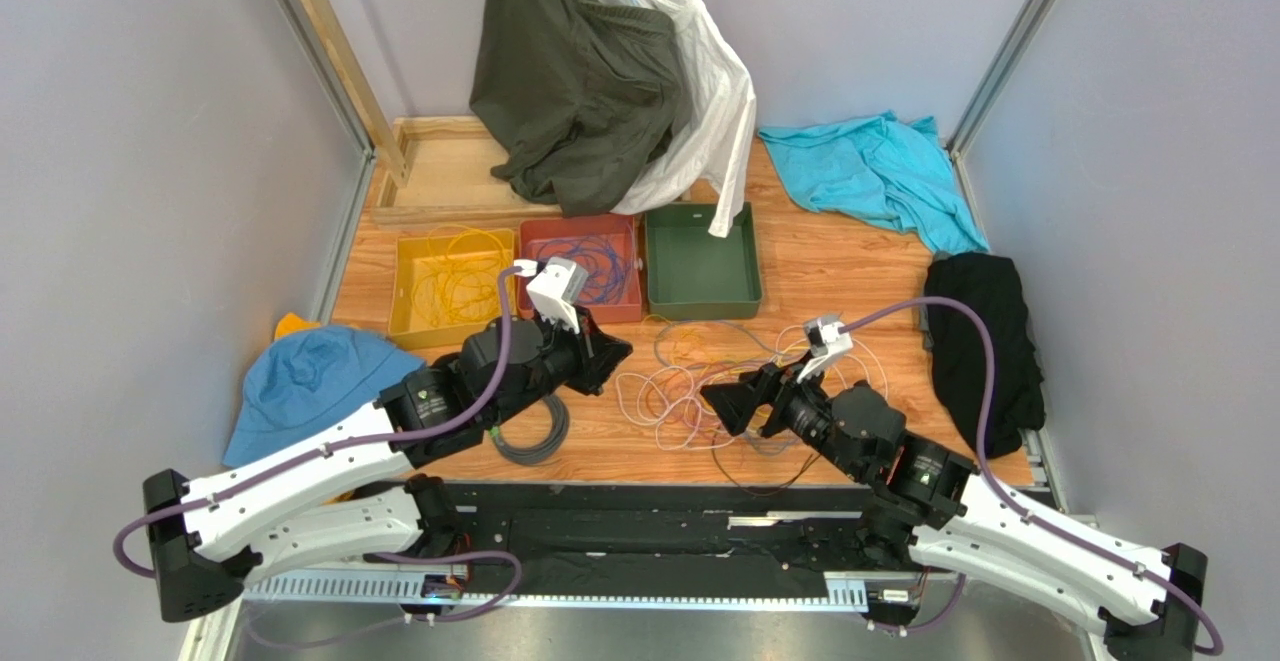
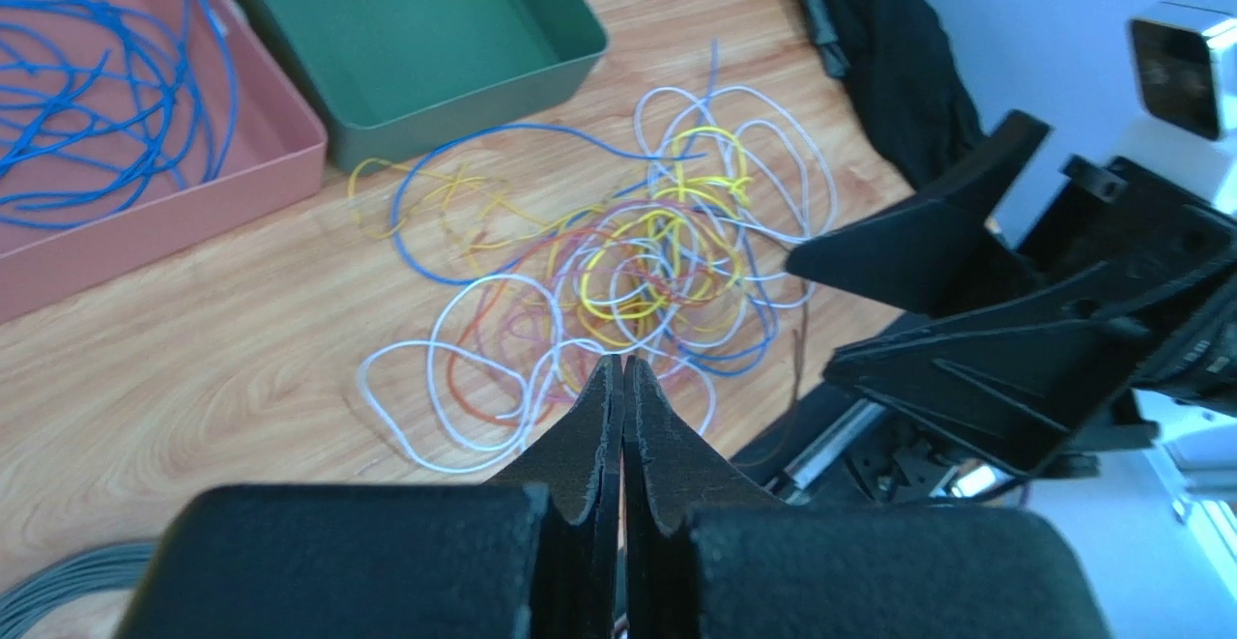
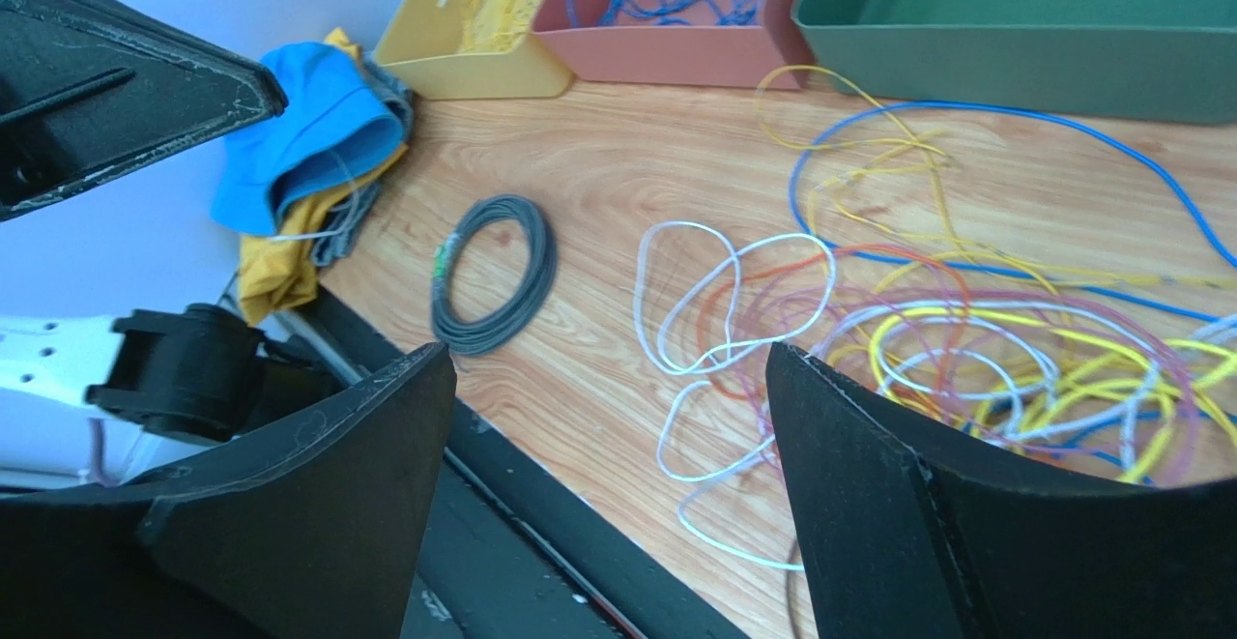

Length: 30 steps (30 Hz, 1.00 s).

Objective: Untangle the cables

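Note:
The cables [image 1: 694, 379] lie in a loose tangle of white, yellow, blue, orange-red and purple strands on the wooden table between my two arms. In the left wrist view the cables [image 2: 654, 262] spread just beyond my left gripper [image 2: 625, 364]. It is shut, with no strand showing between its pads. A white loop runs close behind its tips. My left gripper [image 1: 616, 357] sits left of the tangle. My right gripper [image 1: 724, 403] is at the tangle's near edge. In the right wrist view my right gripper [image 3: 607, 364] stands wide open and empty, with the cables [image 3: 988, 349] to its right.
Yellow tray [image 1: 448, 289], red tray [image 1: 589, 235] holding blue wire and green tray [image 1: 700, 262] stand behind the tangle. A grey coil [image 1: 529, 433] lies below the left gripper. A blue cloth [image 1: 308, 381], teal cloth [image 1: 879, 169], black cloth [image 1: 984, 339] and hanging clothes [image 1: 601, 76] ring the table.

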### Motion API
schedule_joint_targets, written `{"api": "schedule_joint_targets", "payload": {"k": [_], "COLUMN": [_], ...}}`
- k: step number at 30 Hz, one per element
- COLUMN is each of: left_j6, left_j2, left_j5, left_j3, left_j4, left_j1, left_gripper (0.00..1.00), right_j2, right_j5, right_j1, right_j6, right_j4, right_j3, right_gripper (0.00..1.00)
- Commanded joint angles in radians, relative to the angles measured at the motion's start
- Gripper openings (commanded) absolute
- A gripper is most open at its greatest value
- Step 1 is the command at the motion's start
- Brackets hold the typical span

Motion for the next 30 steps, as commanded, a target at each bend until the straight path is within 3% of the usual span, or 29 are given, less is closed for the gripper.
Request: {"api": "schedule_joint_targets", "payload": {"k": [1,4,5,6,7,10,13,17,23,30], "left_j6": [0.038,0.063,0.067,0.071,0.064,0.039,0.02,0.006,-0.021,-0.023], "left_j2": [0.007,0.051,0.071,0.115,0.139,0.217,0.281,0.387,0.513,0.637], "left_j5": [0.067,0.056,0.061,0.068,0.067,0.045,0.054,0.088,0.022,0.077], "left_j3": [0.093,0.101,0.085,0.069,0.054,-0.014,-0.066,-0.077,-0.097,-0.081], "left_j4": [-0.066,-0.101,-0.101,-0.092,-0.082,-0.016,0.07,0.153,0.211,0.333], "left_j1": [-0.012,-0.012,-0.012,-0.014,-0.014,-0.015,-0.015,-0.017,-0.015,-0.017], "left_gripper": [0.0,0.0,0.06,0.14,0.39,0.62,0.66,0.66,0.65,0.63], "right_j2": [0.06,0.111,0.12,0.126,0.125,0.096,0.056,0.016,-0.047,-0.064], "right_j5": [-0.071,-0.066,-0.066,-0.065,-0.066,-0.052,-0.026,-0.008,0.012,0.031], "right_j1": [0.006,0.005,0.005,0.005,0.006,0.005,0.006,0.005,0.005,0.003], "right_j6": [-0.032,-0.031,-0.025,-0.018,-0.009,0.002,0.002,0.008,0.026,0.025], "right_j4": [0.139,0.107,0.092,0.087,0.088,0.078,0.042,-0.01,-0.05,-0.068], "right_j3": [0.09,0.104,0.101,0.096,0.089,0.063,0.055,0.04,-0.002,-0.013], "right_gripper": [0.84,0.83,0.83,0.83,0.83,0.83,0.83,0.83,0.83,0.83]}}
